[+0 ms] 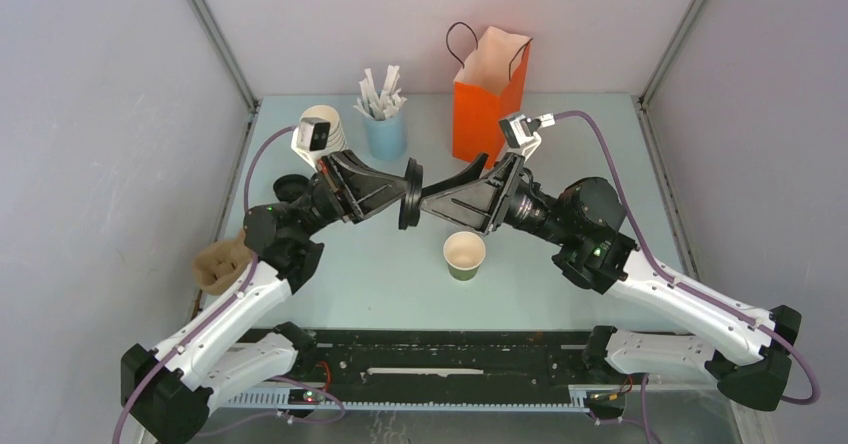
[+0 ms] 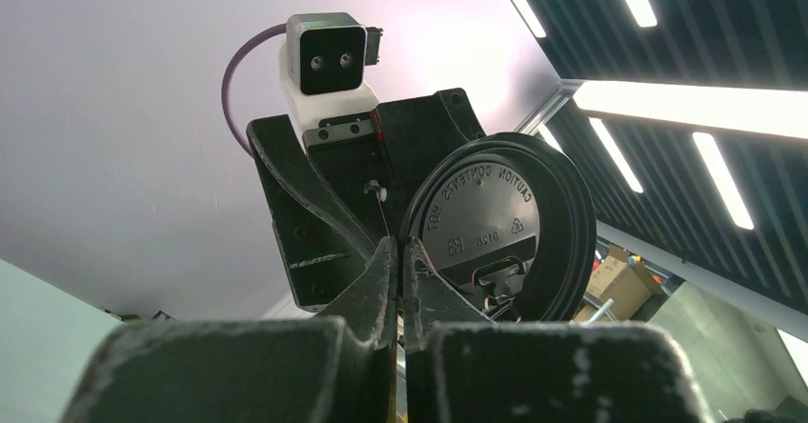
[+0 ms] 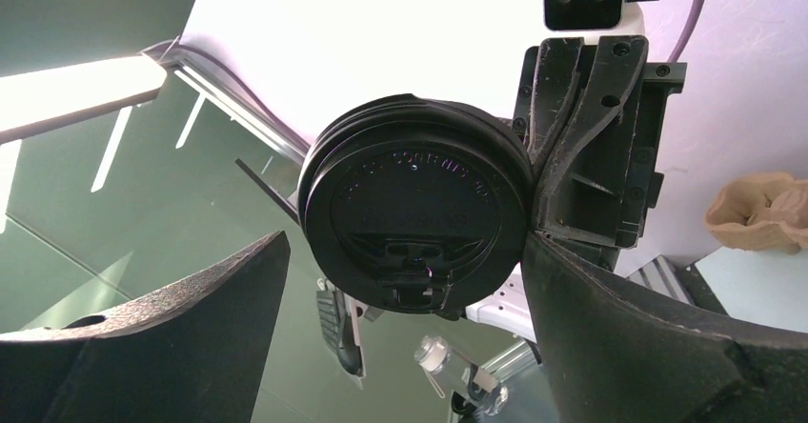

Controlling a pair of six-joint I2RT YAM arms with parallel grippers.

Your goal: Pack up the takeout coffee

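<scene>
The takeout coffee's small green cup point(image 1: 465, 255) stands uncovered on the table, cream inside, near the middle front. Its round black lid point(image 1: 410, 194) is off the cup and held upright on edge in the air, above and left of it. My left gripper point(image 1: 403, 196) is shut on the lid's rim; in the left wrist view the fingers point(image 2: 381, 275) are pressed together beside the lid point(image 2: 495, 218). My right gripper point(image 1: 450, 186) faces the lid from the right, open. In the right wrist view the lid point(image 3: 414, 209) sits between its spread fingers point(image 3: 171, 332), untouched.
An orange paper bag point(image 1: 490, 94) stands open at the back centre. A light blue cup of white sticks point(image 1: 385, 129) and a stack of cream-and-green cups point(image 1: 322, 129) are back left. A brown pulp cup carrier point(image 1: 220, 264) lies at the left edge.
</scene>
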